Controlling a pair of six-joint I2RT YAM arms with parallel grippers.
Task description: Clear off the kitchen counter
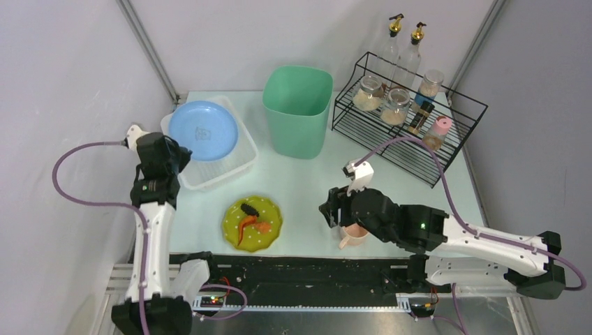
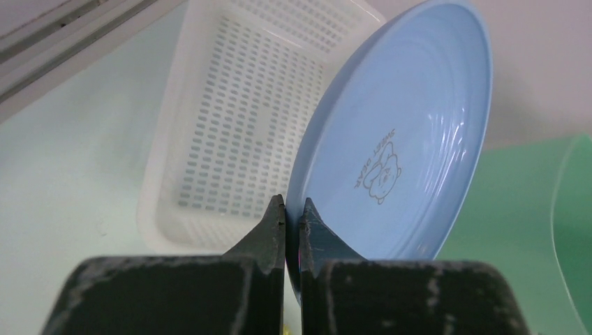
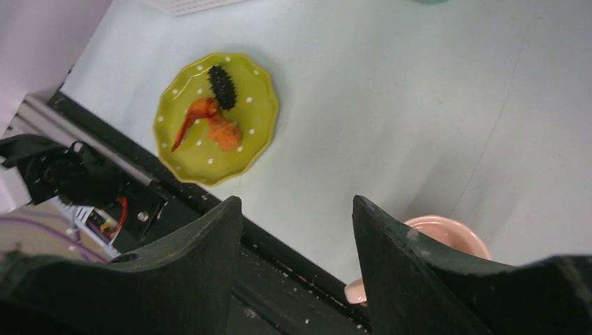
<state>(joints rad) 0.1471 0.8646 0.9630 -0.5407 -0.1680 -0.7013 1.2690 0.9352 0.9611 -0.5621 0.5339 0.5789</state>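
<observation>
My left gripper (image 2: 292, 209) is shut on the rim of a blue plate (image 2: 398, 139), holding it tilted over the white perforated basket (image 2: 230, 118). From above the blue plate (image 1: 203, 130) sits across the basket (image 1: 230, 171) at the back left of the kitchen counter (image 1: 307, 188). A green dotted plate (image 1: 252, 223) with food scraps lies near the front edge; it also shows in the right wrist view (image 3: 215, 118). My right gripper (image 3: 297, 209) is open above the counter's front edge, with a pink cup (image 3: 447, 234) just beside its right finger. The cup (image 1: 354, 235) is partly hidden under the arm.
A tall green bin (image 1: 298, 110) stands at the back middle. A black wire rack (image 1: 408, 122) with spice jars and oil bottles stands at the back right. A black rail (image 1: 307, 265) runs along the front edge.
</observation>
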